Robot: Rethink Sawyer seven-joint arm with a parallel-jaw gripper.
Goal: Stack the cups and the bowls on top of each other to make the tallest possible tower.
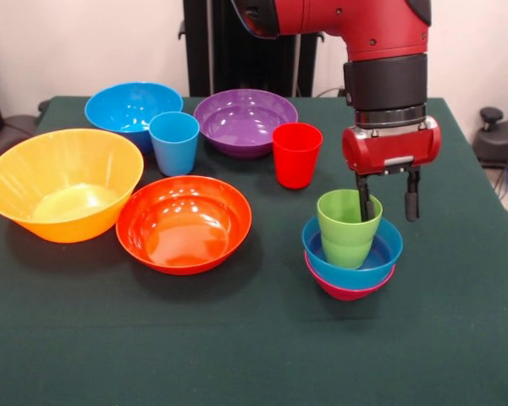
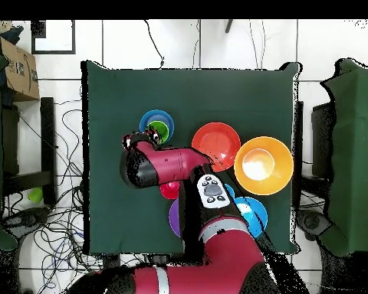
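A lime green cup stands upright in a small blue bowl, which is nested in a small magenta bowl at the front right. My gripper hangs at the cup's right rim, open; one finger is at the rim, the other is clear to the right. The very large yellow-orange bowl and the red-orange bowl sit on the left. The large blue bowl, light blue cup, purple bowl and red cup stand behind.
The dark green table reaches the front edge. In the overhead view the arm covers most of the purple bowl and red cup; the green cup and red-orange bowl show beside it.
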